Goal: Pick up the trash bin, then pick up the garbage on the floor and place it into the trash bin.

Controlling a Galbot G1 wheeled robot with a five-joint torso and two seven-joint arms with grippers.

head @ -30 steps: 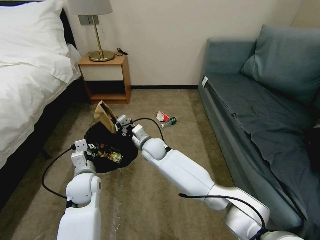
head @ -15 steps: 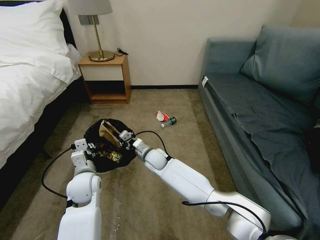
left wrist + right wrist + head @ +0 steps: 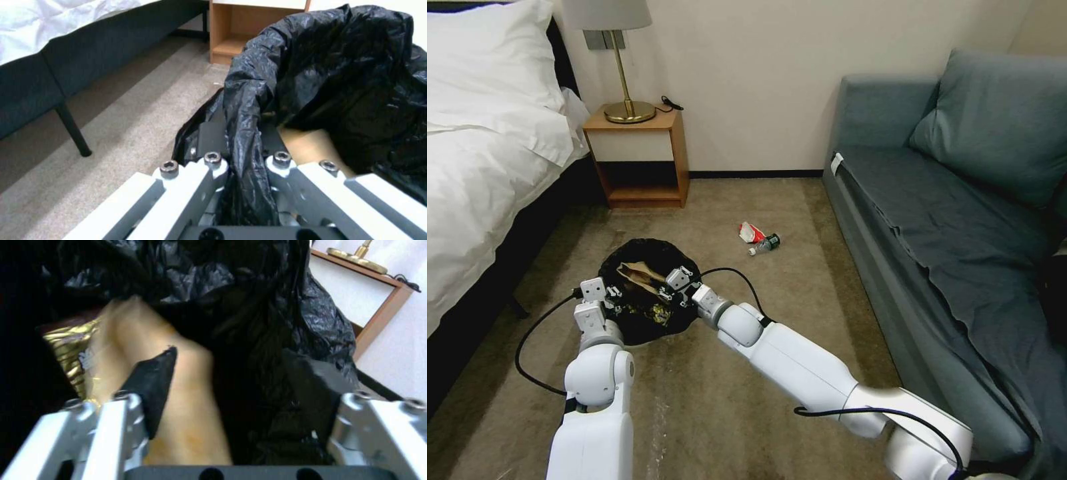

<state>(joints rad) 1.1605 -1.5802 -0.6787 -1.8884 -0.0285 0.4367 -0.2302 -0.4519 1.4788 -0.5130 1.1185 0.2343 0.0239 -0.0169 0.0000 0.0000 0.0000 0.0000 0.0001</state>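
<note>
The trash bin is the landmark — round, lined with a crinkled black bag, above the carpet. The left gripper has its jaws clamped on the left rim's bag. The right gripper sits over the bin's mouth, jaws spread apart, the brown paper bag lying loose inside beside a snack wrapper. Beyond the bin, toward the sofa, lie a red-and-white packet and — touching it — a small bottle.
</note>
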